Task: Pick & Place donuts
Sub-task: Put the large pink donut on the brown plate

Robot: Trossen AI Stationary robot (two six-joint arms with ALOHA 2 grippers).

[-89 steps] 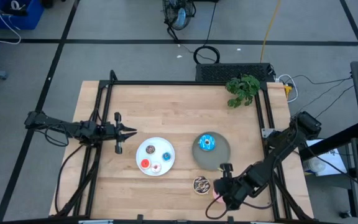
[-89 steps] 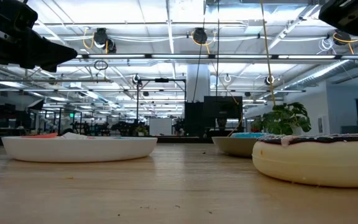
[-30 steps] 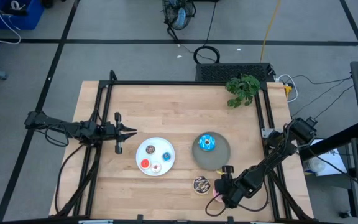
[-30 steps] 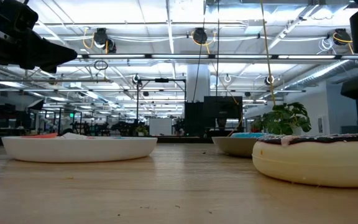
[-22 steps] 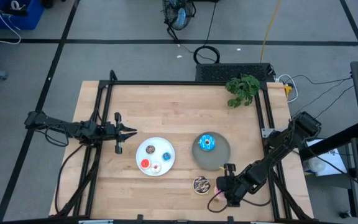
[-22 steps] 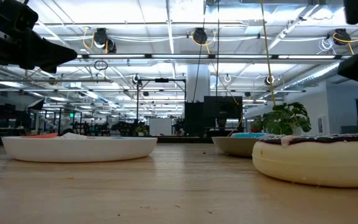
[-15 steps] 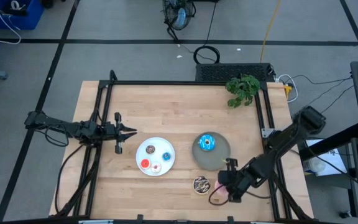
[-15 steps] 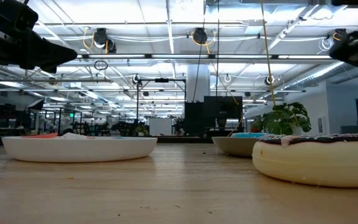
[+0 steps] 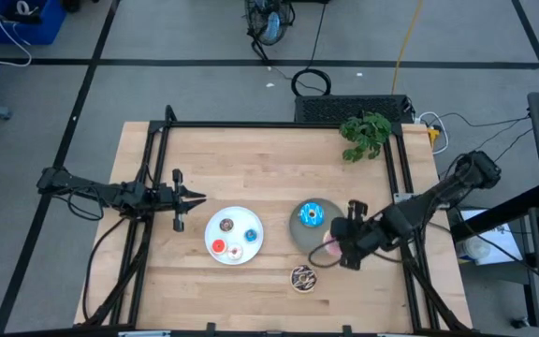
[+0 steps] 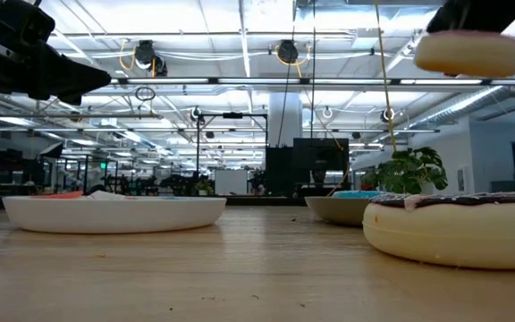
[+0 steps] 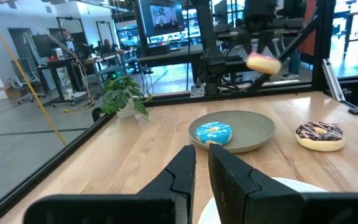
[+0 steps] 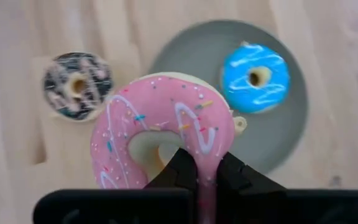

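Note:
My right gripper (image 9: 330, 245) is shut on the pink donut (image 12: 160, 124) and holds it in the air above the near rim of the grey plate (image 9: 333, 232). The blue donut (image 9: 312, 215) lies flat on that plate. A brown sprinkled donut (image 9: 302, 278) lies flat on the table just nearer. The white plate (image 9: 234, 249) carries several mini donuts. At the table's left my left gripper (image 9: 199, 197) waits level, slightly open, with nothing between its fingers. My right gripper pinches the pink donut's ring (image 12: 205, 155) between its two fingers. One finger (image 12: 180, 167) stands in the hole and the other (image 12: 230, 175) against the outer rim. The fingers slant down from above. The donut (image 10: 472, 54) hangs lifted clear, roughly level.
A potted plant (image 9: 365, 134) stands at the far right corner. Black frame rails (image 9: 157, 168) run along the table's left and right sides. Bare wood lies between the plates and the far edge.
My right gripper has risen from the table near the front edge and moved toward the far edge, over the grey plate's near rim. The pink donut has come up with it, from lying on the table to hanging clear.

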